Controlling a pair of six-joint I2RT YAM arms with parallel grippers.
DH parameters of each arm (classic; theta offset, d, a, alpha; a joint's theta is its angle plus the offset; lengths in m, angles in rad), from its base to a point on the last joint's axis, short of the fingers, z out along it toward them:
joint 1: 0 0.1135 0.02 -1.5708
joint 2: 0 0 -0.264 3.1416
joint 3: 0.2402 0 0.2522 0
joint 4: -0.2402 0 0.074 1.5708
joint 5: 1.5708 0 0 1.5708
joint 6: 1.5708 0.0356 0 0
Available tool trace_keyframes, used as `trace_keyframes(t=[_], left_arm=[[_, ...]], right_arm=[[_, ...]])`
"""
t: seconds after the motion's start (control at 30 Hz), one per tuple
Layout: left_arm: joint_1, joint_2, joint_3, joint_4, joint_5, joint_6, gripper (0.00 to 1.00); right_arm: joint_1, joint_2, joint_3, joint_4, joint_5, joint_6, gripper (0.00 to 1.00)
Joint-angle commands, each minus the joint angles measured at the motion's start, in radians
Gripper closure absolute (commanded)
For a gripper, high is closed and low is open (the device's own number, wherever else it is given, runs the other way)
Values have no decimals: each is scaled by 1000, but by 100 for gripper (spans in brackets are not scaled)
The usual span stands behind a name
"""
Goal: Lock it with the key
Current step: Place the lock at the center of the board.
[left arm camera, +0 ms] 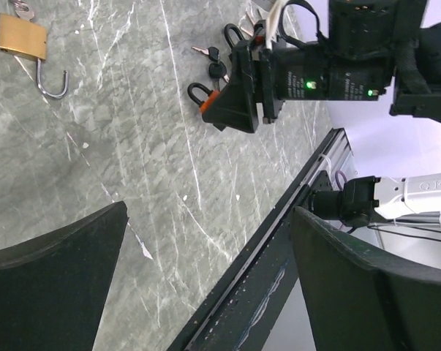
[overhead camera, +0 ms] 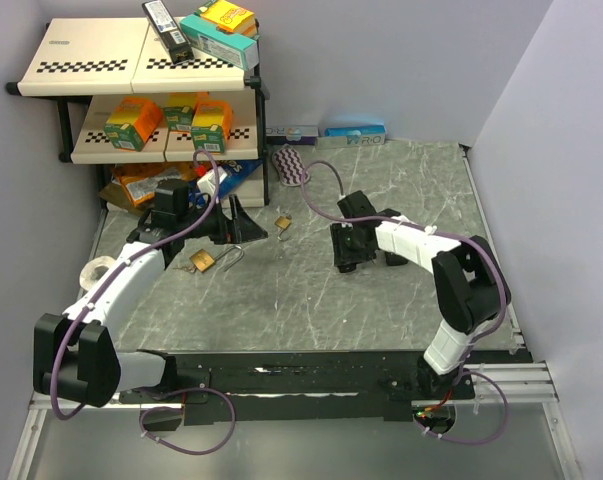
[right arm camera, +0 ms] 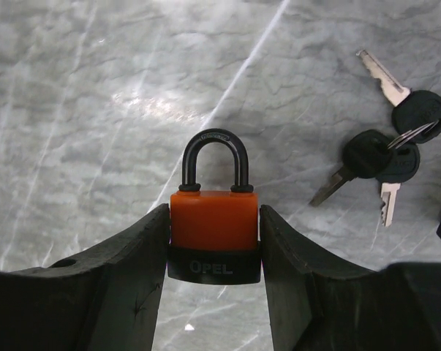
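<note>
An orange padlock [right arm camera: 214, 208] with a black base and a closed black shackle is held shackle-down between the fingers of my right gripper [right arm camera: 214, 219], which is shut on its sides. It also shows in the left wrist view [left arm camera: 208, 100]. A bunch of black-headed keys [right arm camera: 385, 150] lies on the table just right of it. My right gripper [overhead camera: 346, 255] is low over the table's middle right. My left gripper [overhead camera: 241, 225] is open and empty [left arm camera: 209, 219], above the table. A brass padlock [overhead camera: 203, 261] with an open shackle lies near it [left arm camera: 21, 36].
A second small brass padlock [overhead camera: 283, 222] lies mid-table. A shelf rack [overhead camera: 131, 70] with boxes stands at the back left, with packets under it. A tape roll [overhead camera: 98, 268] lies at the left edge. Flat boxes [overhead camera: 353, 133] line the back wall.
</note>
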Motion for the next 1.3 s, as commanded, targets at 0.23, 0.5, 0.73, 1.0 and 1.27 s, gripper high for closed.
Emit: trace_keyframes(t=[0.23,0.5,0.73,1.0,1.27], left_arm=[[2,-34,-1,12,-26,39,4],[2,-19,22,-43,-73,77,4],[0,-4,45,-103,-118,126,4],[2,59,111,-152,-162,203,4],[-55,165,202,-178,-266,313,2]], right_arm=[[-36,57,58,45,68,70,100],[-38,105,100,17,128,100,82],[-38,94,98,9,93,114,55],[-38,60,116,2,67,111,29],[-36,-59,123,45,38,58,22]])
